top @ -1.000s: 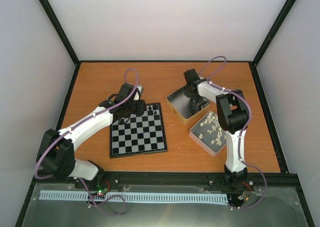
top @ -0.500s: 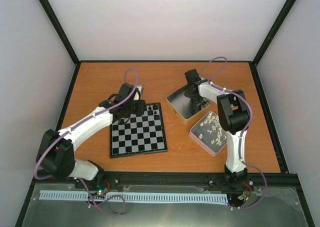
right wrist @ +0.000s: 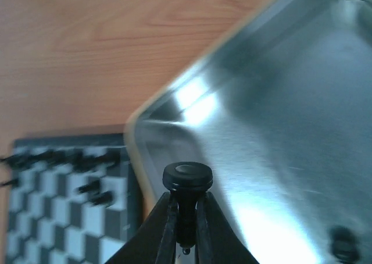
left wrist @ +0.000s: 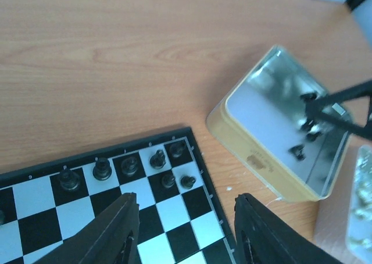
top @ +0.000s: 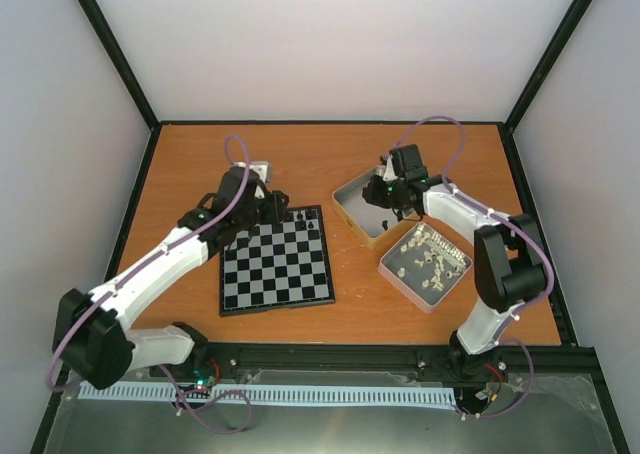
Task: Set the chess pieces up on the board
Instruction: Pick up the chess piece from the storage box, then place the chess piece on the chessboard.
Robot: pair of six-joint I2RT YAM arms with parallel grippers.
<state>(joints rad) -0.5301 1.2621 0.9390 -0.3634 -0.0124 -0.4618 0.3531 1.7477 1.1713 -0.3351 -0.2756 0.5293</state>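
Right of the board (top: 276, 261), the right pincer (right wrist: 186, 217) grips a black chess piece (right wrist: 187, 178) by its thin neck, risking a slip; the left pincer (left wrist: 186, 229) hangs open.

The right claw (right wrist: 186, 216) pinches a black chess piece (right wrist: 187, 178) above the silver tin (right wrist: 290, 118), with the board (right wrist: 58, 217) at lower left.

One board (top: 277, 264), two metal tins (top: 352, 196), two robot arms (top: 170, 254)
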